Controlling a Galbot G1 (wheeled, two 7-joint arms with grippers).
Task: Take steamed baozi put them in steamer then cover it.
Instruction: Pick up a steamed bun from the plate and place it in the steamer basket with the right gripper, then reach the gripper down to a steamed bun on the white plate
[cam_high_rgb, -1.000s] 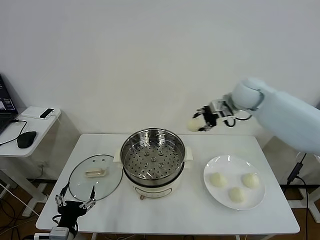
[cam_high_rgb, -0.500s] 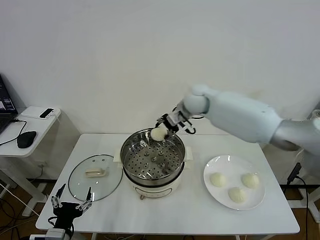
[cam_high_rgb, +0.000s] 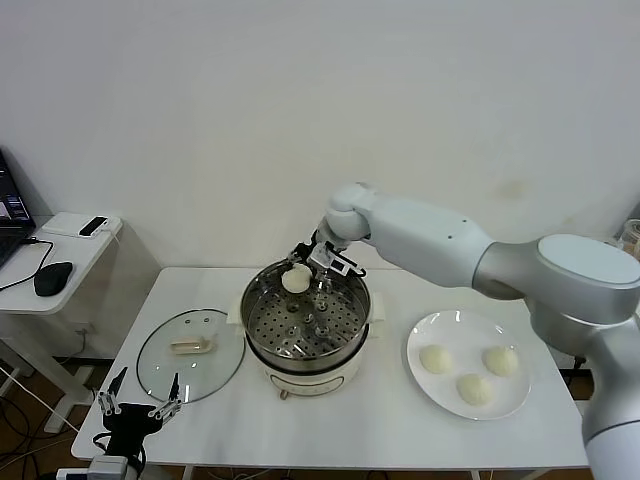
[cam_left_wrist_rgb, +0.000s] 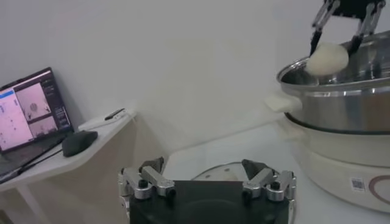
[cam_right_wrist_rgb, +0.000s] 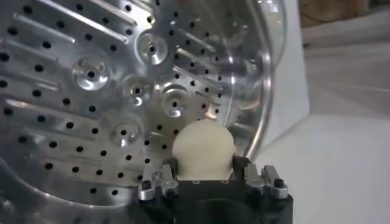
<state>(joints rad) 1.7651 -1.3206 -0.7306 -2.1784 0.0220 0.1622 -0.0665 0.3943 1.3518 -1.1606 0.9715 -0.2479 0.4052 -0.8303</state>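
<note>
The right gripper (cam_high_rgb: 300, 270) pinches one baozi (cam_high_rgb: 296, 279) and holds it over the steamer (cam_high_rgb: 305, 312), toward the basket's eleven o'clock and above the perforated floor. To place it well, the arm should probably lower until the bun's flat underside meets the floor, then let go gently so the soft dough neither dents nor rolls. It should sit off-centre, since three more baozi (cam_high_rgb: 468, 372) wait on the white plate (cam_high_rgb: 425, 381) at the steamer's three o'clock. The held bun is a dome with no real long axis. The cover (cam_high_rgb: 190, 354) lies flat at nine o'clock, handle up. The left gripper (cam_high_rgb: 137, 408) idles spread wide near the table's front edge.
</note>
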